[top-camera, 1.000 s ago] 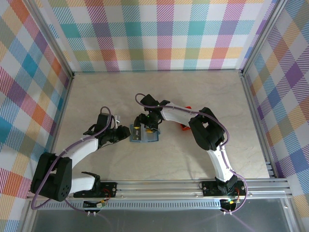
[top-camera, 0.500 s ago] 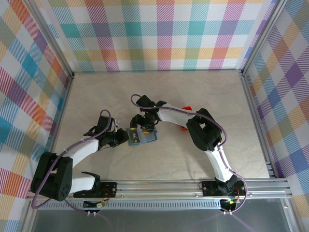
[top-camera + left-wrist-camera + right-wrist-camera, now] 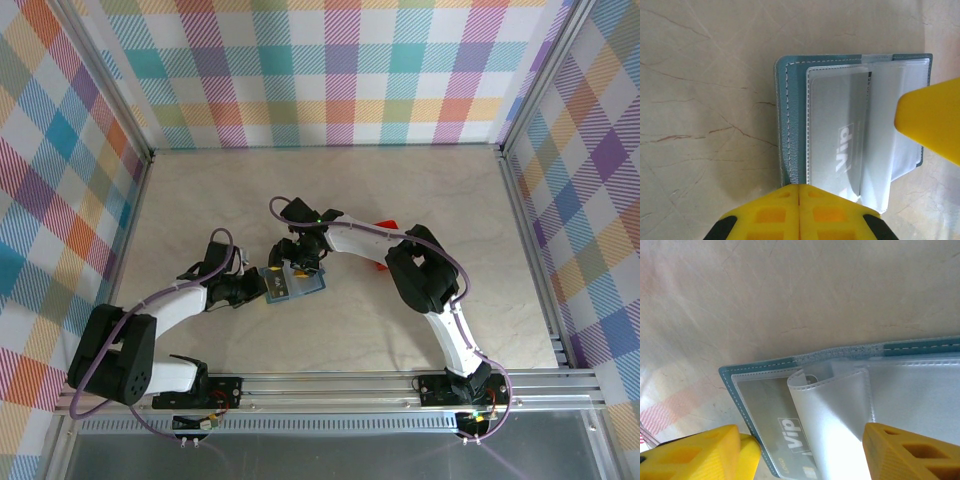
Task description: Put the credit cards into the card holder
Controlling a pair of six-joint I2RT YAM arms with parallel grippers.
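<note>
Closing over the last second, the left gripper (image 3: 799,187) came together at the edge of the card holder (image 3: 790,100), which lay open on the desk (image 3: 700,100) with one credit card (image 3: 840,140) already pocketed. It was likely steadying the holder while the right gripper (image 3: 805,440), jaws apart, straddled a clear pocket (image 3: 830,410).

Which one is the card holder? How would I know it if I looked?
On the beige table, look where the left arm and right arm meet. The card holder lies open there: a small blue-teal folding case with clear pockets, one holding a silvery card marked Vip. The nearby tray is red instead.
</note>
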